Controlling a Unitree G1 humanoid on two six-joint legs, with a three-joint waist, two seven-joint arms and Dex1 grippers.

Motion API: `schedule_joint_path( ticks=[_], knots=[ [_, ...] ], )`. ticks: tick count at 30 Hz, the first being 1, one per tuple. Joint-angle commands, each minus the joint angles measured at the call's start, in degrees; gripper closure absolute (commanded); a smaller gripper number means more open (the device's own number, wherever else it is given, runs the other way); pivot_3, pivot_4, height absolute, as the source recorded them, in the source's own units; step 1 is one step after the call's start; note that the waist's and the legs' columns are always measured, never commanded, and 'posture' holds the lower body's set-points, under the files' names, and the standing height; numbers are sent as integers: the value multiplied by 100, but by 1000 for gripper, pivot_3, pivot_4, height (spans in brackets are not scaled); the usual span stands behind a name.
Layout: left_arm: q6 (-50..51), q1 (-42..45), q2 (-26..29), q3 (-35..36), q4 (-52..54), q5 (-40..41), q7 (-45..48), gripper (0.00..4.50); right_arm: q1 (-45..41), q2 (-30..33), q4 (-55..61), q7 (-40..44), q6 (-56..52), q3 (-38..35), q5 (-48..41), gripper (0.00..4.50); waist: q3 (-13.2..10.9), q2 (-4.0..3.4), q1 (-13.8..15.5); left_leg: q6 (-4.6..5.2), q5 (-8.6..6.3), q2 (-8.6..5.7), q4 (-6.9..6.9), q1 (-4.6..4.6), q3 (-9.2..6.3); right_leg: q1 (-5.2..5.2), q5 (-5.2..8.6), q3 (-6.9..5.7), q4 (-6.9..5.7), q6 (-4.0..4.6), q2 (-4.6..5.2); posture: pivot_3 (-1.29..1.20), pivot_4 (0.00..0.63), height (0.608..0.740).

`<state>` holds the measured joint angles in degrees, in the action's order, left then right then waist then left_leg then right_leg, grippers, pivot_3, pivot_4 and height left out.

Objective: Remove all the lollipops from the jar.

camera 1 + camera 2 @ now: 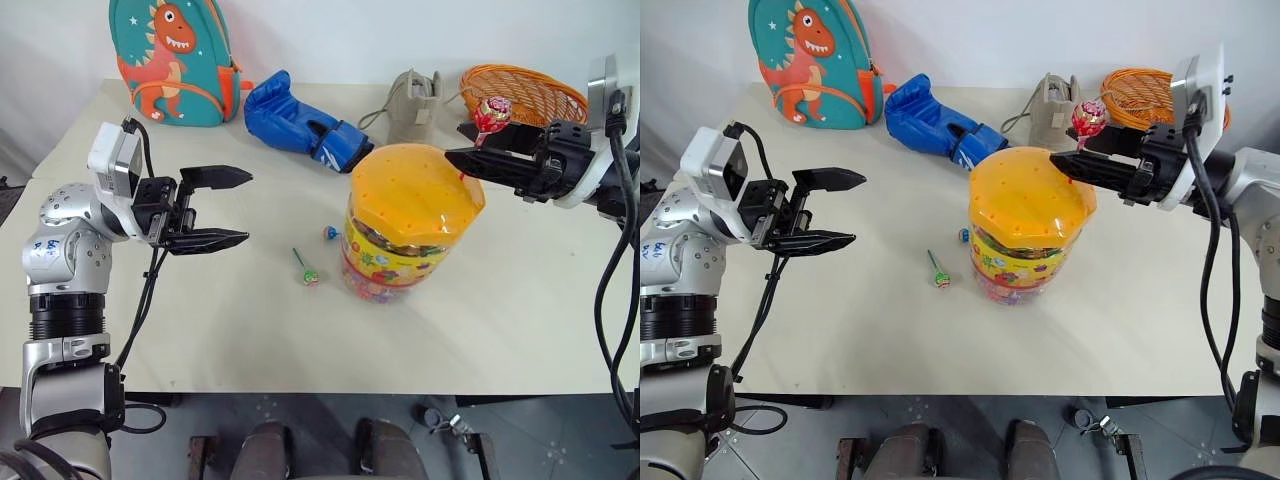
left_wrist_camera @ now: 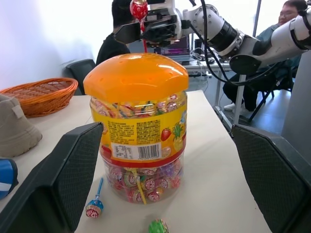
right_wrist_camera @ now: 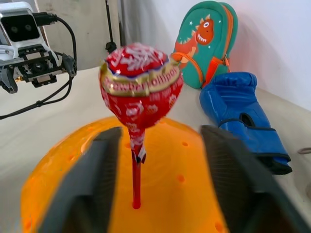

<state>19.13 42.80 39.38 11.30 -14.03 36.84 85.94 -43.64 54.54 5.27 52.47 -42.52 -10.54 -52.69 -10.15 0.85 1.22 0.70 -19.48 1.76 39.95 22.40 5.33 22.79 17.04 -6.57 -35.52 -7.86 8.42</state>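
Everything is looking bright and evenly lit — soft indoor light is coming from above, so the table (image 1: 520, 330) is only carrying faint, blurry shadows. The jar (image 1: 405, 225) is throwing a soft one beside its base, and its lid is catching mild glare. In the right wrist view the near fingers (image 3: 92, 184) are smearing out of focus — the red lollipop (image 3: 140, 92) is staying sharp.
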Motion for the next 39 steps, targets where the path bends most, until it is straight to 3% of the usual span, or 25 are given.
schedule_joint_path(
  ticks=[1,4,5,15,18,22,28,35,39],
  knots=[
    [-60,45,43,113,178,186,141,0,-207,6,128,-133,-169,-322,-95,3320,0,0,-4,0,0,0,0,0,0,0,0,0,0,0,0,0,150,740],
    [-61,89,24,88,131,199,171,0,-281,-9,225,-216,-285,-389,-145,4359,0,0,-1,0,0,1,0,0,1,0,0,1,-1,0,0,0,150,740],
    [-58,108,23,75,112,194,171,0,-314,-16,247,-229,-314,-404,-149,4479,0,0,0,0,0,1,0,0,0,0,0,1,-1,0,0,0,150,740],
    [-95,289,61,-181,-210,73,429,0,-1113,67,506,-823,-656,-777,-320,4479,-4,-7,-5,-2,-1,0,-2,0,2,4,0,2,0,0,0,0,150,740],
    [-74,324,47,-257,-199,129,472,0,-644,460,743,-837,-980,-1278,-446,4479,-4,-6,35,-1,-2,-1,-2,4,1,5,0,1,1,0,1,0,150,740],
    [-8,360,34,-307,-104,266,588,0,971,1013,1077,-990,-1875,-2244,-341,4479,-3,-4,42,7,-10,-2,0,10,-1,3,0,-4,5,0,3,0,150,740],
    [232,169,217,-621,387,611,656,0,3113,728,1773,-1454,-2646,-3373,-227,4479,-2,-11,-4,9,-11,0,-1,2,5,3,-1,0,2,-2,3,0,150,740],
    [468,-188,158,-918,1267,658,466,0,3664,150,2306,-2324,-3293,-3094,-384,4479,-2,-13,-7,7,-12,1,-1,-6,8,2,-1,15,-1,-2,2,0,150,740],
    [573,-542,223,-1169,1987,605,261,0,3897,-401,2443,-2972,-3515,-2571,-144,4479,-2,-13,21,5,-13,-1,-1,-5,9,2,-1,18,1,-2,2,0,150,740]
  ],
)
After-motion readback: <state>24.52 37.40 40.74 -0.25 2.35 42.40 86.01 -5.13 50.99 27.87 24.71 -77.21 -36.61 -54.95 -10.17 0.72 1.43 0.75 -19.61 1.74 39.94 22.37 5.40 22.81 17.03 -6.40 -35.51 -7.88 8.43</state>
